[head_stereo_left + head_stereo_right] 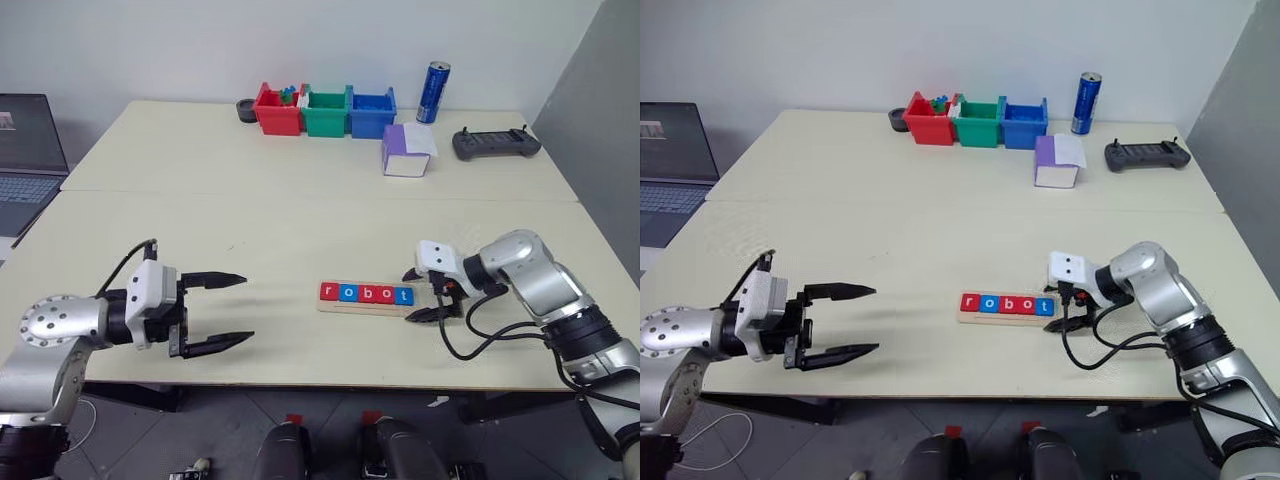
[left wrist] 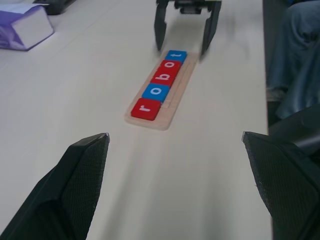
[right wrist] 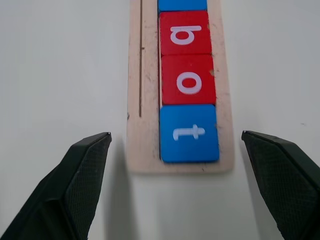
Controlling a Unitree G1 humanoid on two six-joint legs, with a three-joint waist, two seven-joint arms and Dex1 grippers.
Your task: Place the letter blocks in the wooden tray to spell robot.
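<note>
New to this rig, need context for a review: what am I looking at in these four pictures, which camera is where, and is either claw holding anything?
It is a two-armed humanoid robot at a pale table. Two pictures come from its head, looking down; the other two from cameras on each wrist, looking along that claw's fingers. The left claw hangs open over bare table. The right claw stands open at the end of the wooden tray, holding nothing. In the tray five letter blocks spell "robot". At the far edge sit red, green and blue bins, a blue can, a purple and white box and a dark controller.
</note>
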